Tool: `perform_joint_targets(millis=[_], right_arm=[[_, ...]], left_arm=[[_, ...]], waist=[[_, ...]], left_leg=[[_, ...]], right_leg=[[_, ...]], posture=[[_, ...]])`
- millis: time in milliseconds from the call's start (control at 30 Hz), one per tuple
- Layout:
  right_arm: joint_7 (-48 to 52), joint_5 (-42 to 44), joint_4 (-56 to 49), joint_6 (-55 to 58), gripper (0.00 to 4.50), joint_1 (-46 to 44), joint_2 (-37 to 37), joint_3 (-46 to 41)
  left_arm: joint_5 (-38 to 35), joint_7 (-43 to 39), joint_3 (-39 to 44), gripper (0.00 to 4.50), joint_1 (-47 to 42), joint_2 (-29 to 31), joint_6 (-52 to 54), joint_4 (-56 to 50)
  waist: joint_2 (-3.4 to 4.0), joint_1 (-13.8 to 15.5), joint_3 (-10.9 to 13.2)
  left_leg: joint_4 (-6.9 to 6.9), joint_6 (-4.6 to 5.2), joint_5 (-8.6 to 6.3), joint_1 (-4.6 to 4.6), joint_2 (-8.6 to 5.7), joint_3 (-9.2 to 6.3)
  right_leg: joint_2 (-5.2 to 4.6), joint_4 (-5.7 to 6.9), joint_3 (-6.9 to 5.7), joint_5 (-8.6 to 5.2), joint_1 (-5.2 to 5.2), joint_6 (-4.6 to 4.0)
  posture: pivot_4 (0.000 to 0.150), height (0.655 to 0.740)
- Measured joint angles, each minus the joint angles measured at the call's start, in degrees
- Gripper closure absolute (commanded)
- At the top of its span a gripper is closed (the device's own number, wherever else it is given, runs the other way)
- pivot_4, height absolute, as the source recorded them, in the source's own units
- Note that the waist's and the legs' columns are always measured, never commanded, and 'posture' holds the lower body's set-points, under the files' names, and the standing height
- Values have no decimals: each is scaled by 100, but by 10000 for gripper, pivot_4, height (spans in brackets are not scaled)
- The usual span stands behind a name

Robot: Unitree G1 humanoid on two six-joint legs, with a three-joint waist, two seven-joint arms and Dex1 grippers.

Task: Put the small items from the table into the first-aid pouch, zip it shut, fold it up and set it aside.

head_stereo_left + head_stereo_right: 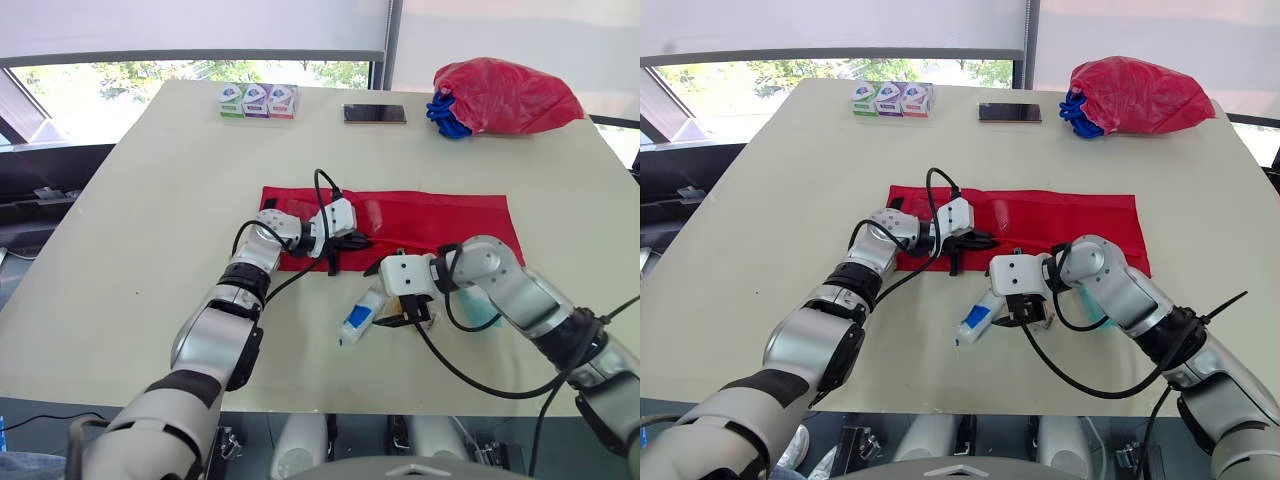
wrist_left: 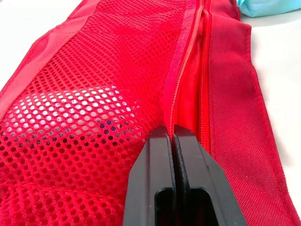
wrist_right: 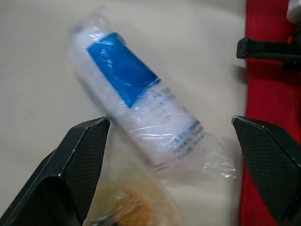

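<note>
At table [image 1: 150, 200] centre, the red first-aid pouch [image 1: 430, 215] lies flat and unfolded. My left hand [image 1: 355, 241], fingers pressed together, sits on its zipper line. My right hand [image 1: 405, 320], fingers spread, straddles the wrapped blue-labelled roll [image 1: 360, 315] just beside the pouch's near edge.

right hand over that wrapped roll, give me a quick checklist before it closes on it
1. Right hand open: ok, fingers spread to either side of the wrapped roll.
2. Roll lying free on the table, not yet held: ok.
3. Only the roll between the fingers: cannot tell, something yellowish lies close beside it.
4. Left hand on the red pouch: ok, fingers shut at its zipper line.
5. Pouch opening wide enough for the roll: cannot tell.
</note>
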Motion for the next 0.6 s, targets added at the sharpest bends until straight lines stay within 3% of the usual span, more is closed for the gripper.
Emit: perform_joint_targets(millis=[33,100,133,167,200,233,267,300,367,600], right_arm=[[42,-67,73,-55,4378,-31,34,19],[61,-68,84,-53,7195,-29,108,19],[71,-49,71,-4,13083,-23,185,15],[84,-22,31,74,15740,-1,232,12],[109,55,-63,211,24846,56,258,-24],[116,79,-96,244,26744,73,263,-35],[139,188,-225,413,30966,130,270,-90],[165,273,-362,568,37954,163,267,-130],[165,341,-507,764,43926,194,238,-216],[-321,690,-1159,2077,44721,462,43,-991]], left_arm=[[-4,-15,0,45000,47,25,36,-75],[-7,-32,0,45000,74,45,62,-127],[-8,-35,0,45000,107,60,80,-190],[-13,-37,0,45000,128,62,92,-226],[-21,-40,0,45000,137,63,118,-233],[-26,-41,0,45000,138,65,127,-233],[-37,-44,-1,45000,142,69,156,-251],[-42,-45,-1,45000,155,78,182,-276],[-42,-48,-4,45000,171,83,196,-325],[-51,-99,-4,45000,203,91,296,-414]], waist=[[0,-2,0],[0,-8,0],[0,-17,0],[0,-16,0],[0,-9,0],[0,-7,0],[0,-6,0],[0,-10,0],[0,-11,0],[0,2,0]], left_leg=[[0,0,0,0,0,0],[0,0,0,0,1,1],[0,0,0,1,1,1],[0,0,0,1,1,0],[0,-1,0,1,2,-2],[0,-1,0,1,2,-1],[0,-1,0,0,2,-1],[0,0,0,1,2,0],[0,0,0,1,2,0],[0,0,0,-1,2,-1]], right_leg=[[0,0,0,0,0,0],[0,0,0,0,0,0],[0,0,0,0,0,0],[0,1,0,0,0,0],[0,1,-2,0,1,0],[0,1,-2,0,1,0],[-1,1,-1,0,0,0],[-1,0,-1,0,1,0],[-2,1,-1,0,1,0],[-3,1,-1,1,0,-1]], posture=[[1500,7400],[1500,7400],[1500,7400],[1500,7400],[1500,7400],[1500,7400],[1500,7400],[1500,7400],[1500,7400],[1500,7400]])
